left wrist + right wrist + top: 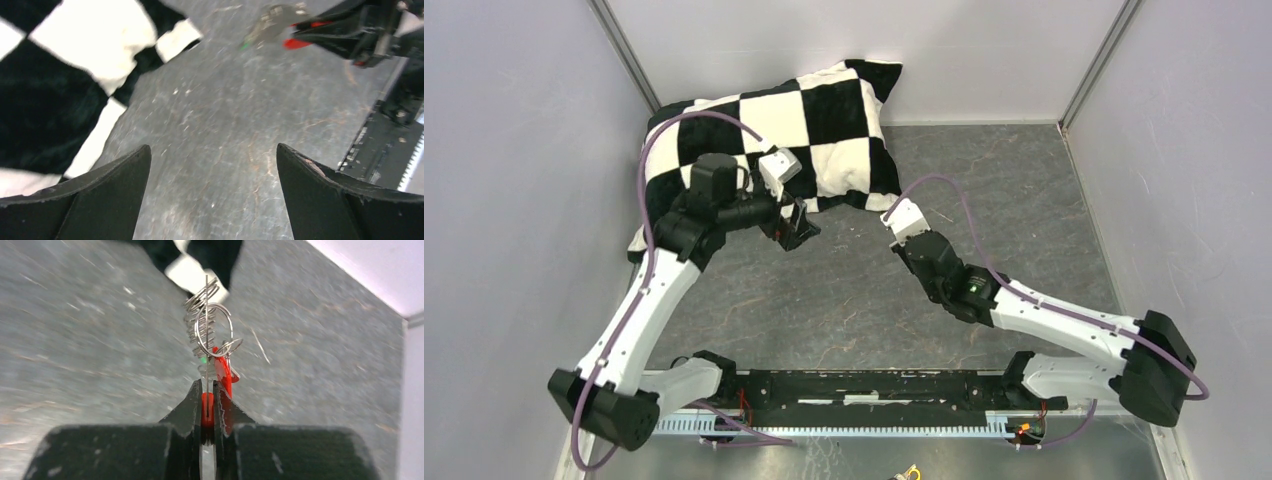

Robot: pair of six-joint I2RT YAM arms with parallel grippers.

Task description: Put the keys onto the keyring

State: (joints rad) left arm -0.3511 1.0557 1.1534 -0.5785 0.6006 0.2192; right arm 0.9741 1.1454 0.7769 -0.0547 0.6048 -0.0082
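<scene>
My right gripper (207, 385) is shut on a red plastic part of the keyring (207, 407), held above the grey table. Silvery rings and a coiled chain (210, 325) stick up from its jaws. A second red piece (223, 371) and a speck of green (202, 360) hang among them; I cannot tell key from fob. In the left wrist view the same bunch (272, 20) shows at the top, in the right gripper's fingers (345, 30). My left gripper (212, 150) is open and holds nothing. It hovers at the pillow's edge (796, 228), left of the right gripper (889, 208).
A black-and-white checkered pillow (824, 120) lies at the back of the grey table (854, 300), against the rear wall. Grey walls close in both sides. The arms' black base rail (874, 385) runs along the near edge.
</scene>
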